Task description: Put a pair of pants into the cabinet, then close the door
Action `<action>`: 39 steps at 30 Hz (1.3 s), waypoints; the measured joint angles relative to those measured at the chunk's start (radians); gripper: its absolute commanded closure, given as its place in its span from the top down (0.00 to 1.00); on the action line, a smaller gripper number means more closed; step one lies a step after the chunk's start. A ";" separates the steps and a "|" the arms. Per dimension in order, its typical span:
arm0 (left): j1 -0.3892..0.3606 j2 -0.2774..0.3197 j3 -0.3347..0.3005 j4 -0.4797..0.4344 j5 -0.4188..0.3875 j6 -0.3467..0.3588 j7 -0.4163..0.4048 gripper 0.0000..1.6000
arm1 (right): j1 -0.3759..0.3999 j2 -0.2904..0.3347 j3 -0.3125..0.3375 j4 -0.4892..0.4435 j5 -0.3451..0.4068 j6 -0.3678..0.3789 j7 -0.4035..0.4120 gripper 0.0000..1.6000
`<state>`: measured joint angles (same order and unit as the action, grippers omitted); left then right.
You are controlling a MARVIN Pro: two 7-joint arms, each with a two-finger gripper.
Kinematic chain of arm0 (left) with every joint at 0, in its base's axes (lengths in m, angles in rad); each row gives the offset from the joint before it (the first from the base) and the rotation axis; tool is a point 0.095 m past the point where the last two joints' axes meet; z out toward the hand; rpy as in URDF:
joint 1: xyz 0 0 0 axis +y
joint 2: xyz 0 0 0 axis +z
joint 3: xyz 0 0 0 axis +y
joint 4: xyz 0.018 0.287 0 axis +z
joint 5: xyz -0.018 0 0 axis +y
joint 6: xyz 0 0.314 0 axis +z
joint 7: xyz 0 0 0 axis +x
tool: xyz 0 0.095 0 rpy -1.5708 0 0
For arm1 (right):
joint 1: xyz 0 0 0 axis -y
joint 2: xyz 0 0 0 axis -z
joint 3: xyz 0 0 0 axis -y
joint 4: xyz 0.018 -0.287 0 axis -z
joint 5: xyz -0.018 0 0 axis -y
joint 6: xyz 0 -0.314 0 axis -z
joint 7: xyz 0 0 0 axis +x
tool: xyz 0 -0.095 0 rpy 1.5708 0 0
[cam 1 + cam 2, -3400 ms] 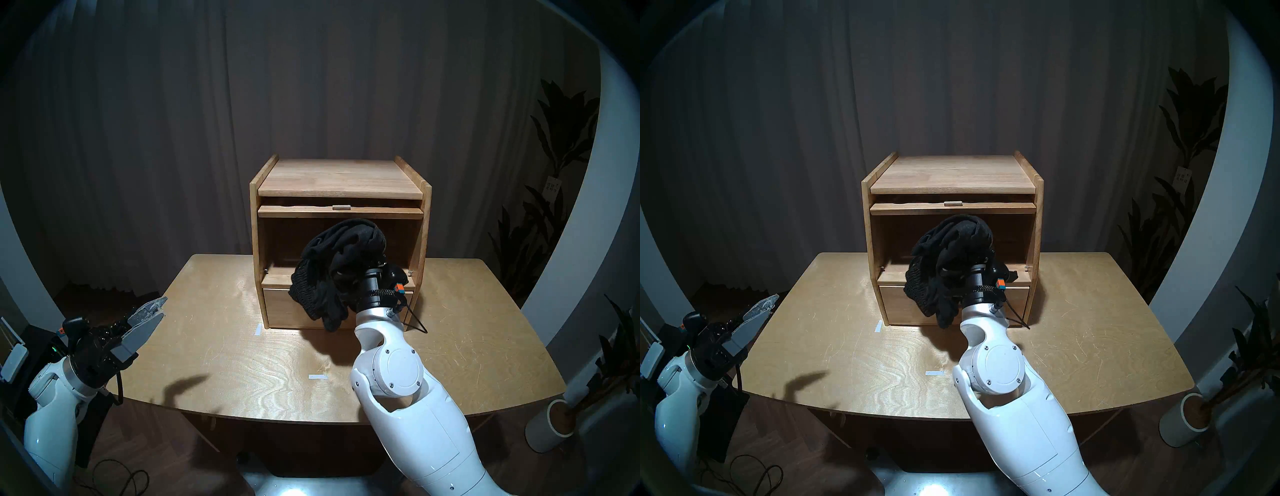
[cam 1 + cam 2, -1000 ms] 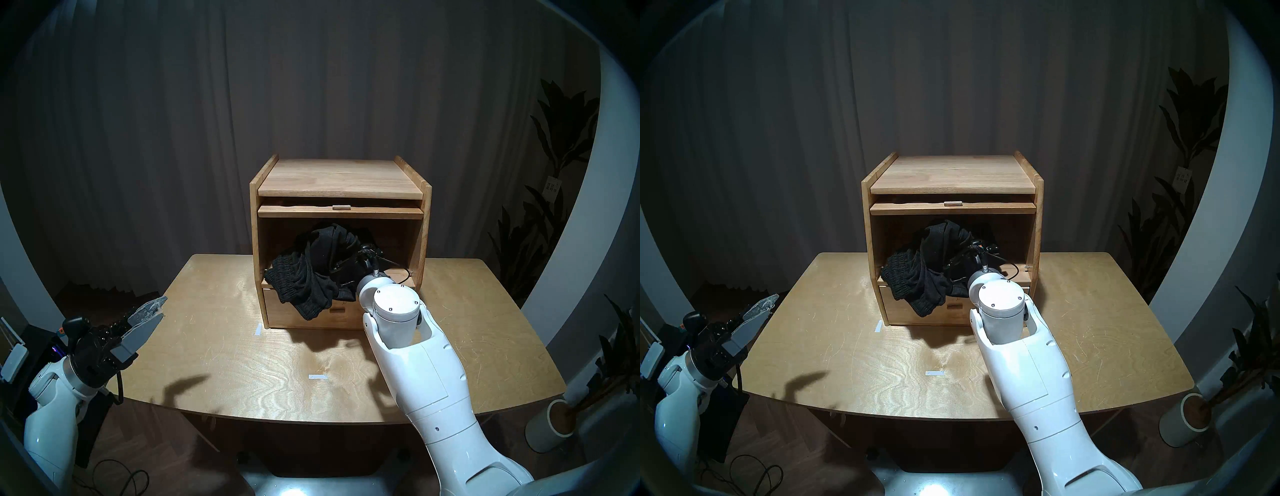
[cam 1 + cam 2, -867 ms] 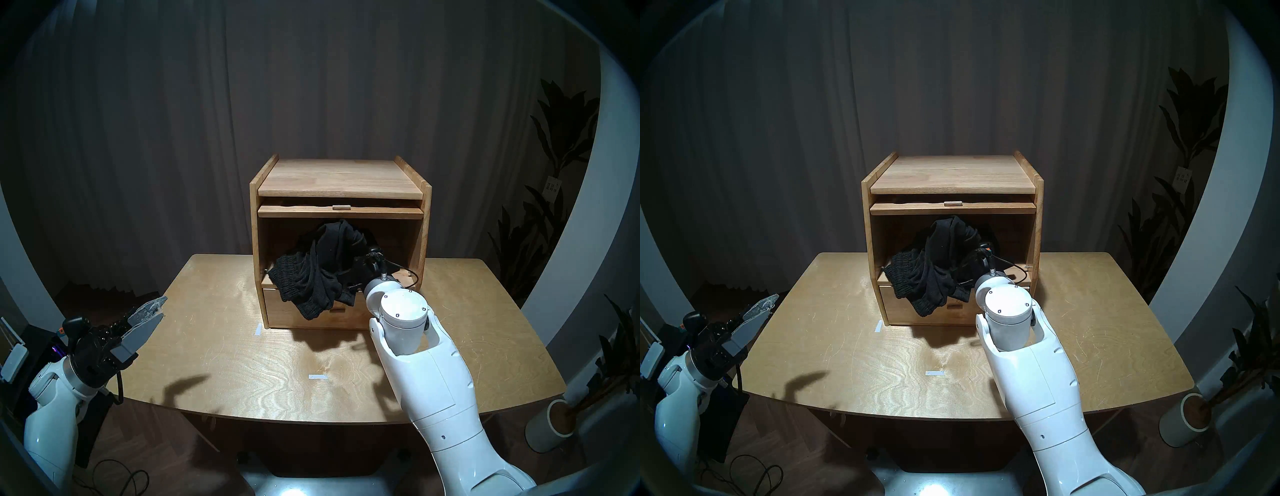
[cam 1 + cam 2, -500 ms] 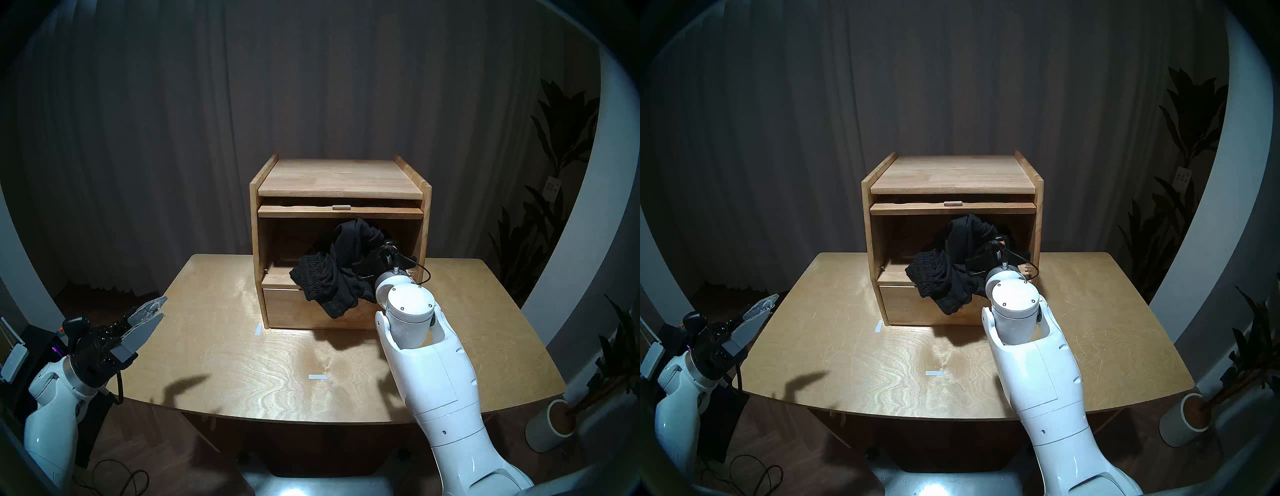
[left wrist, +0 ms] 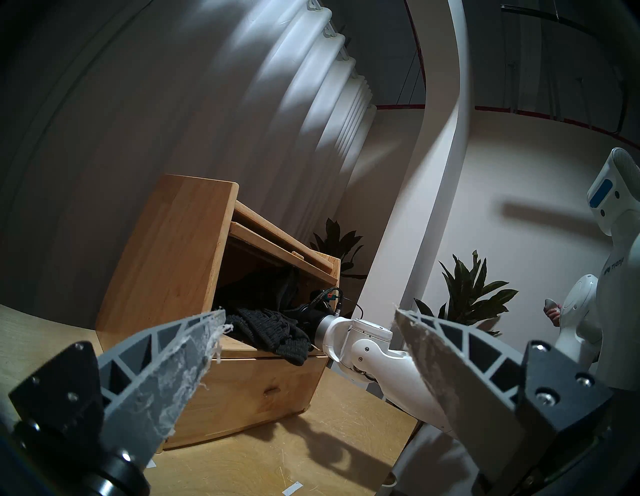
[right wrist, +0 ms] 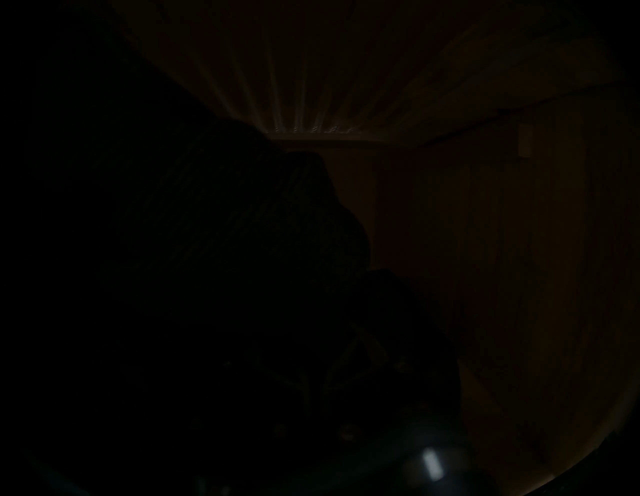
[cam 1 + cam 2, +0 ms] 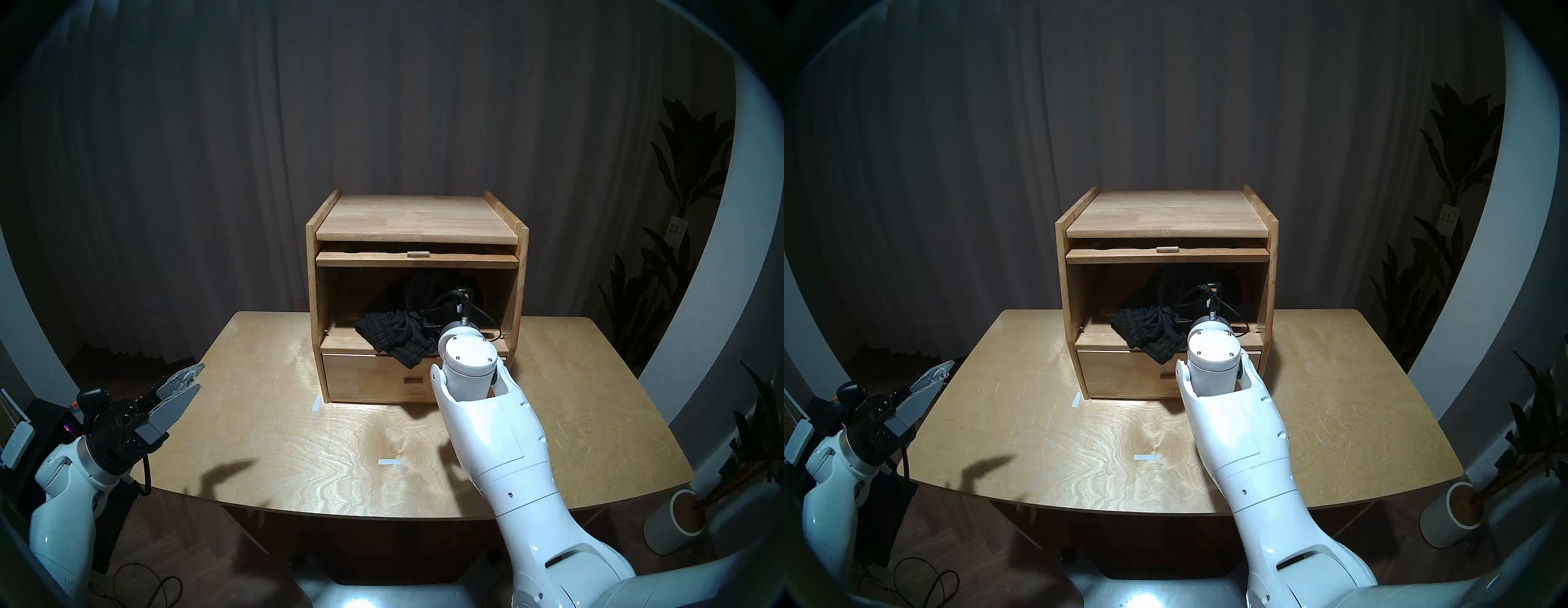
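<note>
Head stereo left showed the cabinet (image 7: 418, 220) standing on the table (image 7: 275, 429), its door (image 7: 418, 259) lifted flat under the top board, so the upper compartment stood open. The pair of pants (image 7: 399, 333) lay bunched in that compartment, the ribbed waistband spilling over the front ledge and hanging a little in front of the drawer (image 7: 365, 378). The right arm reached level into the opening; its right end effector was buried among the dark cloth and could not be made out, and the right wrist view was almost black, but the jaws were closed, and whether any cloth was caught in them I cannot tell. The left end effector (image 7: 180, 388) hung over the table's left edge, well apart from the cabinet, its jaws spread wide and empty in the left wrist view (image 5: 308, 350)
</note>
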<state>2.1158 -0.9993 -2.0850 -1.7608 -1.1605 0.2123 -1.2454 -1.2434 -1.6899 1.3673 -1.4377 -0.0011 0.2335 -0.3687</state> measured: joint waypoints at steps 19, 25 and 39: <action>0.000 0.000 0.000 0.001 0.000 0.000 0.000 1.00 | 0.161 -0.106 0.084 0.270 -0.038 -0.147 -0.239 0.95; -0.001 0.000 0.000 0.001 0.000 0.000 0.000 1.00 | 0.162 -0.118 0.038 0.279 -0.032 -0.225 -0.347 1.00; -0.001 0.000 0.001 0.001 0.000 0.000 0.000 1.00 | 0.037 -0.027 -0.195 0.130 0.039 -0.248 -0.462 1.00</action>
<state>2.1150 -0.9989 -2.0844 -1.7597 -1.1605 0.2124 -1.2458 -1.2066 -1.7172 1.1720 -1.3076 0.0381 -0.0149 -0.8312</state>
